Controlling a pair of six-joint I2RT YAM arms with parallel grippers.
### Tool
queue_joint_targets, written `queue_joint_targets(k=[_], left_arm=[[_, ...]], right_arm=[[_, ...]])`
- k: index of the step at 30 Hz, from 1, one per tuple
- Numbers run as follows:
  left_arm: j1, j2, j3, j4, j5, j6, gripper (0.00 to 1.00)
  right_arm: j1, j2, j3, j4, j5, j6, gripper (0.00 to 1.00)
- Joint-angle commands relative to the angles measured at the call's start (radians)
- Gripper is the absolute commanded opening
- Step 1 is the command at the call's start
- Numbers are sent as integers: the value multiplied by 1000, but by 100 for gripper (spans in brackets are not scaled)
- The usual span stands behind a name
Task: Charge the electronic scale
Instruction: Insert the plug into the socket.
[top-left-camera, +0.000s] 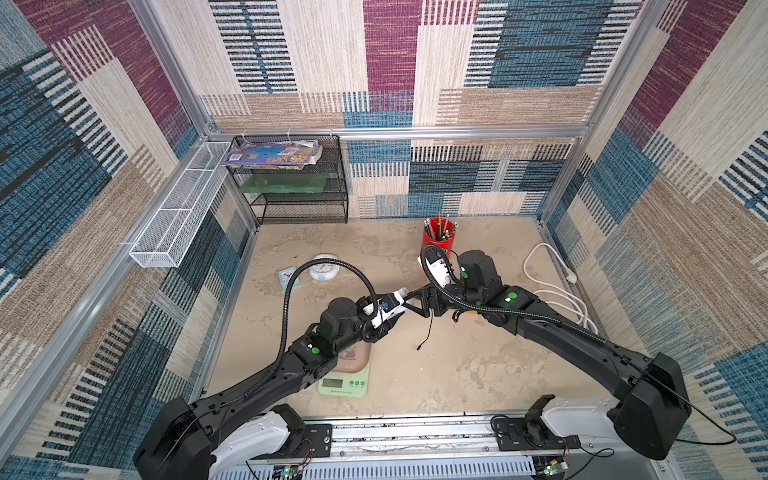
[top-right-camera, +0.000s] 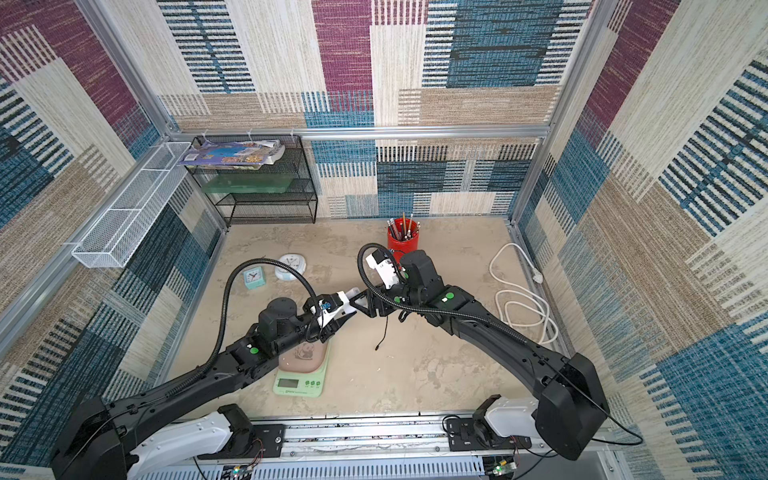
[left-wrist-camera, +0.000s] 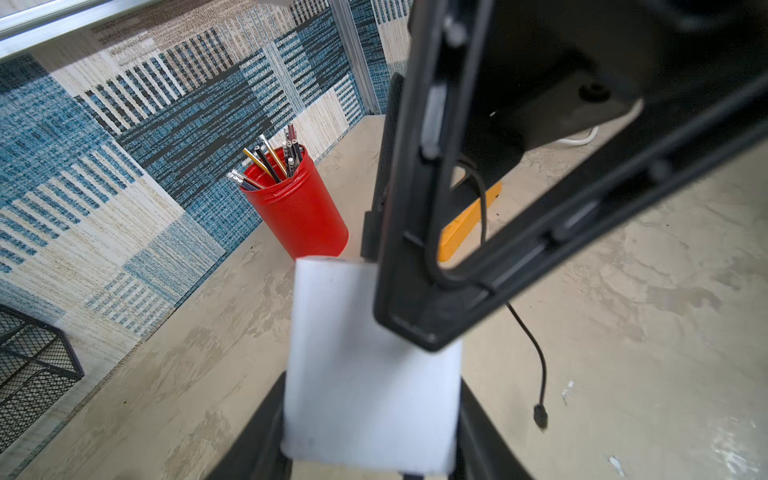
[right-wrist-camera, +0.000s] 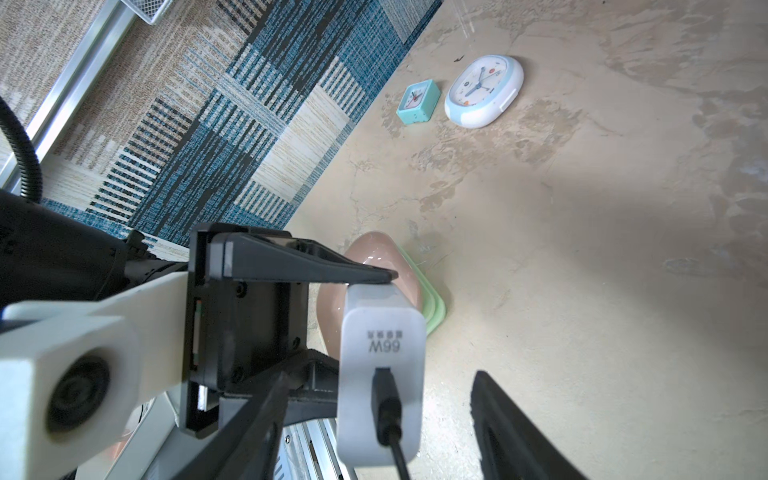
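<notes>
The electronic scale (top-left-camera: 345, 384) sits on the surface (top-left-camera: 457, 365) under the left forearm. Above it, the left tool (top-left-camera: 399, 305) grips a white adapter (right-wrist-camera: 382, 332), whose black cable (top-left-camera: 428, 332) dangles unconnected. The right tool (top-left-camera: 411, 305) stands open around the adapter, which looks like a handover. Next, it likely must close squarely before the left tool releases.

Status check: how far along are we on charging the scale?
Done: the black cable is seated in the white charger, held in the left gripper. In hand: the right gripper stands open around it. Left: the cable's free plug dangles, not in the electronic scale; the charger isn't in the orange power strip.
</notes>
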Motion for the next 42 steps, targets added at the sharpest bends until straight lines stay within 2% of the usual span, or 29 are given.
queue_joint_targets(k=[1, 9, 12, 16, 18, 20, 22, 28, 34, 39, 42], left_arm=[[1, -3, 10, 59, 5, -25, 43], [1, 4, 19, 59, -9, -27, 47], [0, 4, 20, 57, -16, -32, 55], [1, -3, 16, 52, -12, -36, 70], [1, -7, 17, 40, -12, -38, 77], [1, -9, 20, 18, -10, -27, 82], [2, -14, 22, 2, -18, -19, 83], [1, -7, 22, -4, -2, -20, 83], [0, 25, 32, -10, -1, -22, 83], [1, 30, 33, -14, 7, -23, 82], [1, 31, 33, -16, 7, -25, 82]], right_arm=[[1, 4, -5, 46, -29, 2, 66], [2, 35, 11, 39, -52, -2, 36], [-3, 25, 8, 43, -48, 2, 24], [-25, -3, -3, 33, 2, 14, 16], [-39, -25, -13, 7, 80, 25, 14], [-47, -44, -9, -59, 239, 35, 14], [-54, -55, -3, -136, 408, 54, 16], [-74, -100, -53, -240, 732, 147, 15], [-158, -105, -133, -293, 876, 215, 12], [-278, -95, -207, -245, 855, 214, 11], [-296, -76, -215, -226, 855, 217, 11]])
